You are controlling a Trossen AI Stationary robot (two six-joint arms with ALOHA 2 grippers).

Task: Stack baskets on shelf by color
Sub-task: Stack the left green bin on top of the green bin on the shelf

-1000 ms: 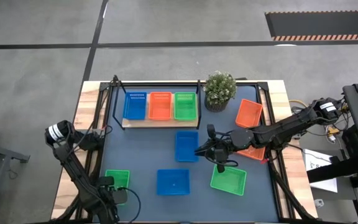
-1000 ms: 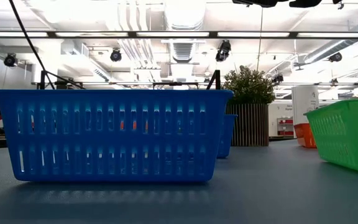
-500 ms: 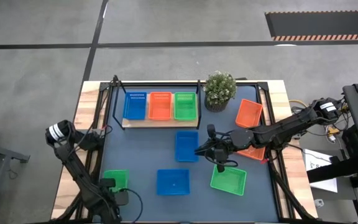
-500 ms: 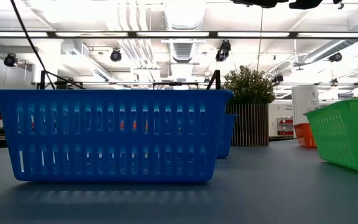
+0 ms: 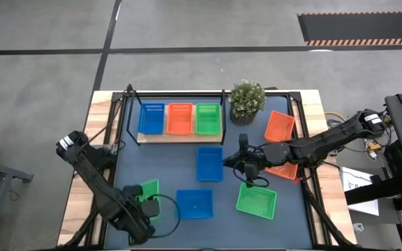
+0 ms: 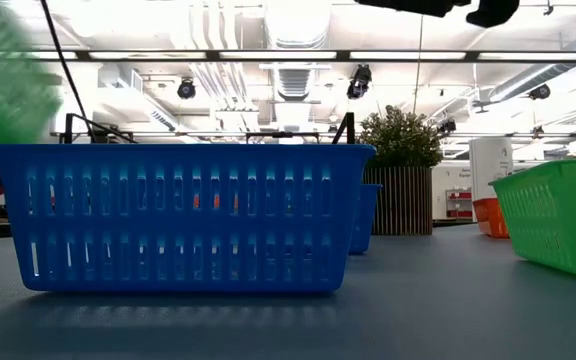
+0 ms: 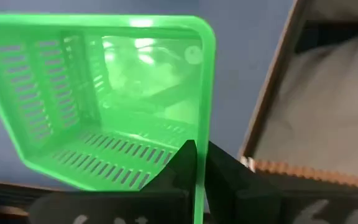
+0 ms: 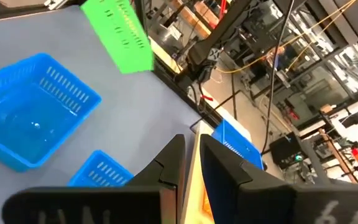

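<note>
My left gripper (image 7: 196,163) is shut on a green basket (image 5: 147,191) and holds it above the table's near left part; the low view shows that basket (image 6: 3,80) as a green blur high up. The shelf (image 5: 180,137) at the far left carries a blue (image 5: 151,118), an orange (image 5: 180,118) and a green basket (image 5: 208,118) side by side. Two blue baskets (image 5: 209,164) (image 5: 194,203), a green one (image 5: 257,201) and two orange ones (image 5: 279,125) (image 5: 287,172) rest on the table. My right gripper (image 8: 191,146) hovers mid-table, a narrow gap between its fingers, holding nothing. My left gripper pinches one side wall of the green basket at its rim (image 7: 202,134), one finger (image 7: 178,171) inside the basket and the other (image 7: 225,177) outside. The basket is lifted clear of the table and tilted (image 8: 118,34).
A potted plant (image 5: 246,100) stands at the far edge, right of the shelf. The shelf's black frame (image 5: 130,104) rises at its ends. My right arm (image 5: 313,145) reaches in over the orange basket at the right. Bare tabletop lies in front of the shelf (image 5: 159,160).
My left gripper has risen and gone a little toward the table's right edge with the green basket. The basket, which sat on the table at the near left, is now lifted clear and tilted. The left arm has swung inward over the table.
</note>
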